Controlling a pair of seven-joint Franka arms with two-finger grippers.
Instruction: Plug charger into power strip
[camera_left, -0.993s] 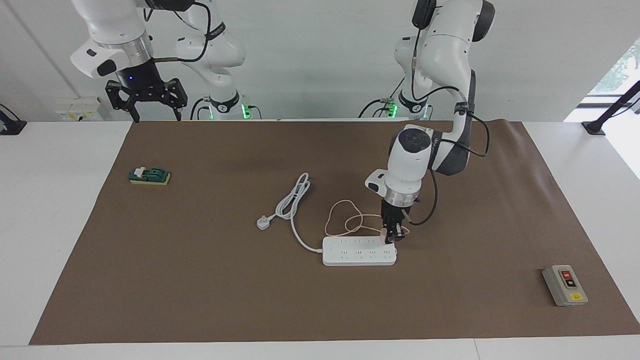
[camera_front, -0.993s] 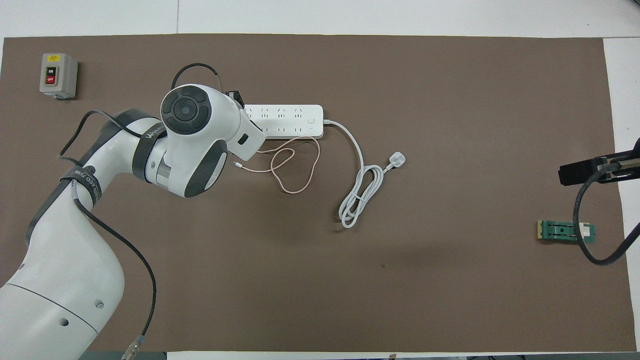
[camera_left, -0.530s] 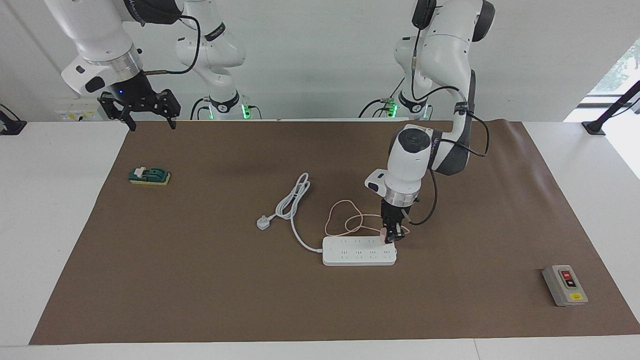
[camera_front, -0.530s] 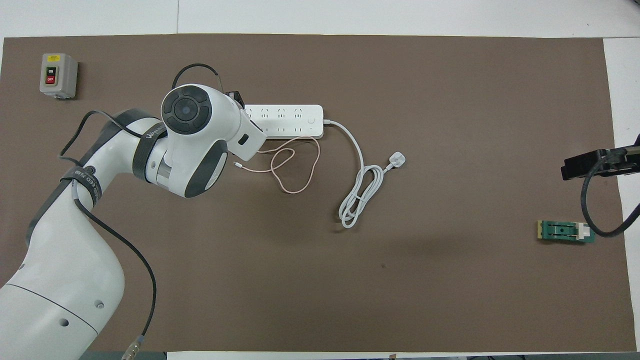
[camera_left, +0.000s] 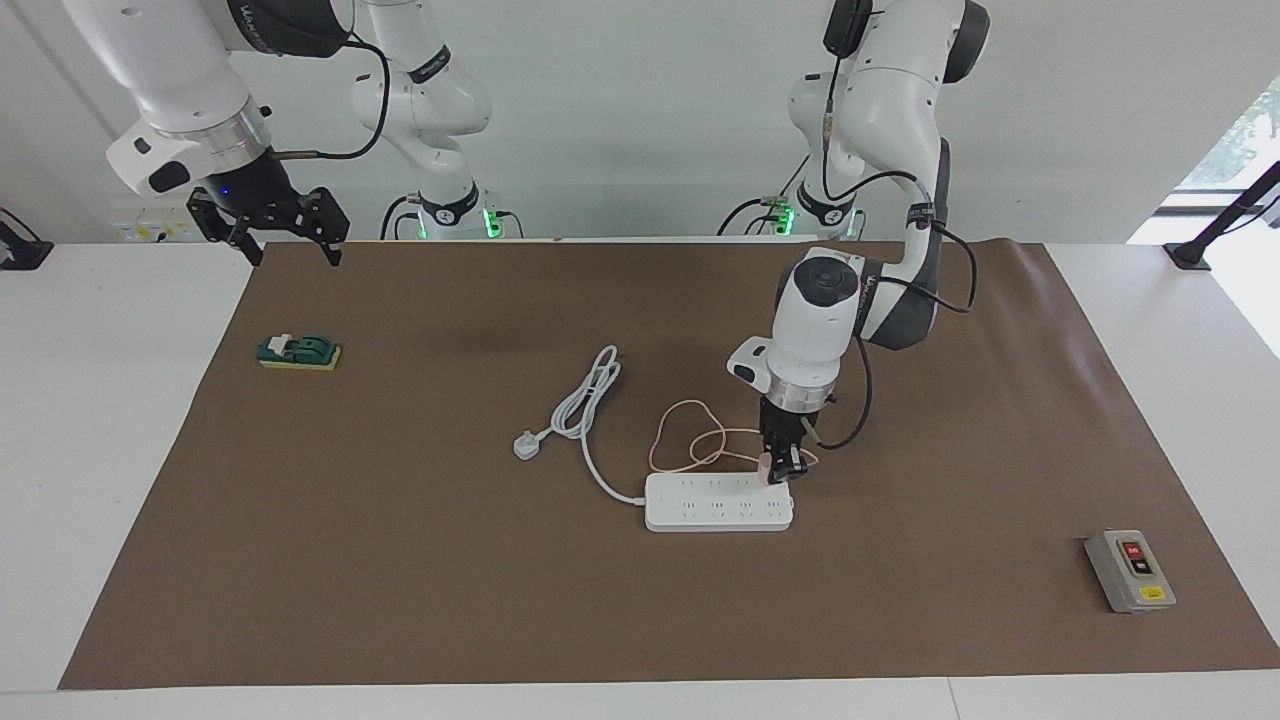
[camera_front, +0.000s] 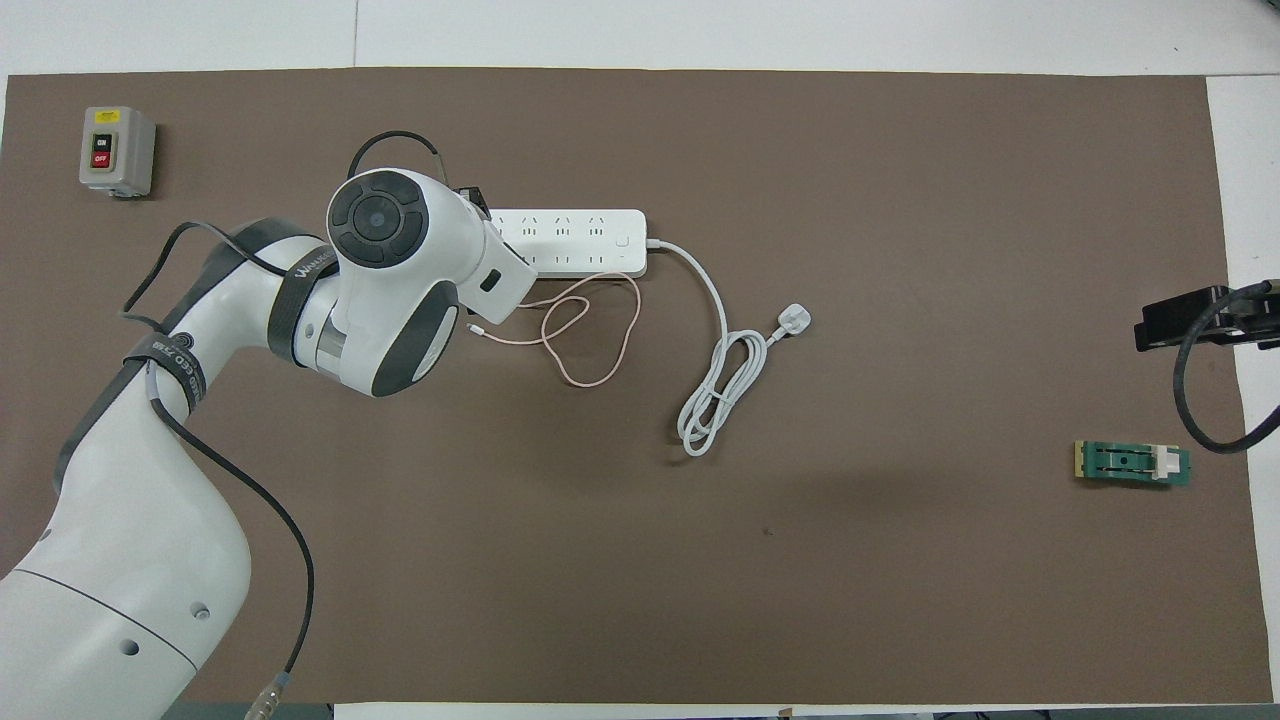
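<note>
The white power strip (camera_left: 718, 502) lies flat on the brown mat; it also shows in the overhead view (camera_front: 580, 243). My left gripper (camera_left: 783, 472) points down over the strip's end toward the left arm's side and is shut on the pale pink charger (camera_left: 765, 470), which sits at the strip's top surface. I cannot tell whether its prongs are in a socket. The charger's thin pink cable (camera_left: 690, 440) loops on the mat beside the strip, nearer to the robots. In the overhead view my left wrist hides the charger. My right gripper (camera_left: 288, 252) is open, raised over the mat's edge at the right arm's end.
A grey switch box (camera_left: 1130, 570) stands at the left arm's end, farther from the robots. A green part (camera_left: 299, 352) lies at the right arm's end. The strip's thick white cord and three-pin plug (camera_left: 526, 444) lie coiled beside the strip.
My right gripper has moved outward toward its end of the table and a little lower. My left gripper with the charger has shifted sideways very slightly at the strip's end.
</note>
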